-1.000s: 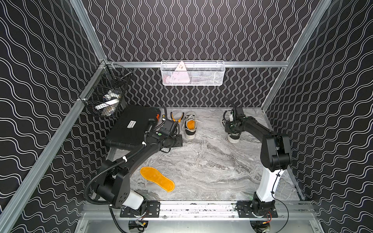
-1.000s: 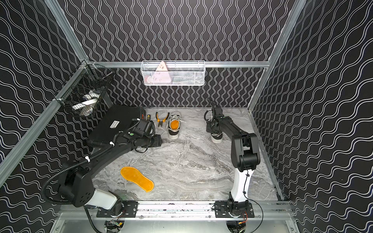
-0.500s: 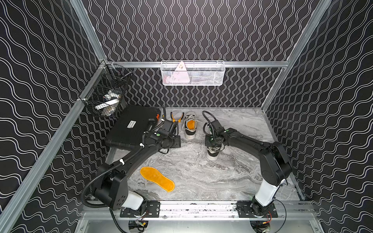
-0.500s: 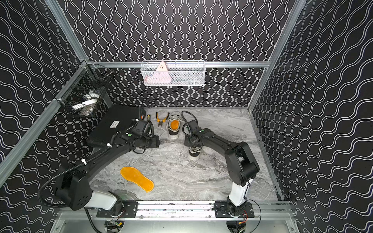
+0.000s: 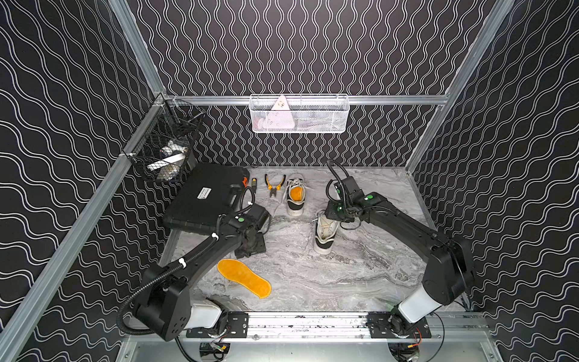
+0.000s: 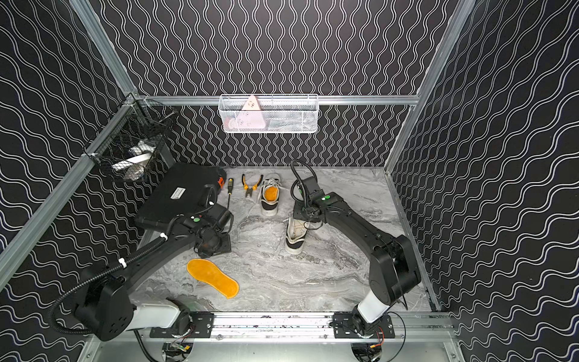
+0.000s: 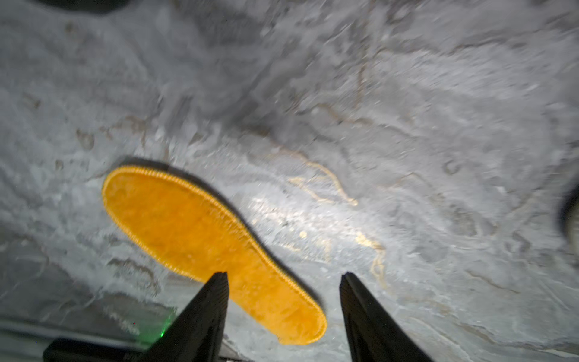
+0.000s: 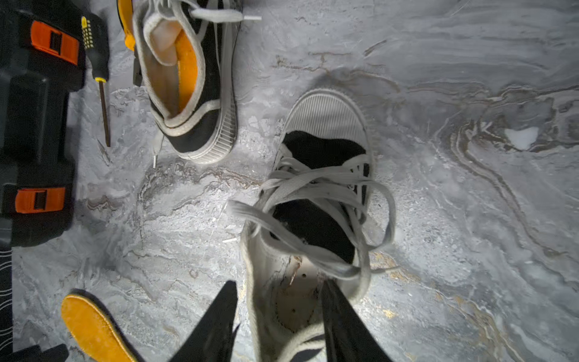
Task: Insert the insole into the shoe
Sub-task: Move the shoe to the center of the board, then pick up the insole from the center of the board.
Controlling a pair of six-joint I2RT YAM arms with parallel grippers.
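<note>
Nearest the front rail: the orange insole [image 5: 244, 279] lies flat on the marble table [image 5: 360, 269]. It is set on a diagonal, well apart from both shoes, and nothing holds it.

Just beyond it is my left gripper [image 7: 283, 274], hanging beside the insole's farther end in both top views. The jaws stand apart with nothing between them. The wrist view is blurred. In it the insole lies below and ahead, and one fingertip overlaps its edge. They do not touch.

Mid-table: the shoe [image 5: 324, 238], a black-and-white sneaker, stands upright on its sole with the heel toward the rail. Its laces are loose and tangled, and a pale footbed shows inside the opening.

My right gripper [image 8: 279, 281] is above that opening with the jaws parted. Both fingers are over the shoe, clear of it. Nothing is between them.

Farther back: the second shoe [image 5: 296, 197] lies parallel to the first, with orange showing inside it.

Left of it are the pliers [image 5: 275, 185], then the screwdriver [image 6: 229, 191], then the black case [image 5: 203, 197] with its orange latches.

On the walls are a white wire basket [image 5: 299, 114] at the back and a black wire basket [image 5: 166, 150] on the left rail.
</note>
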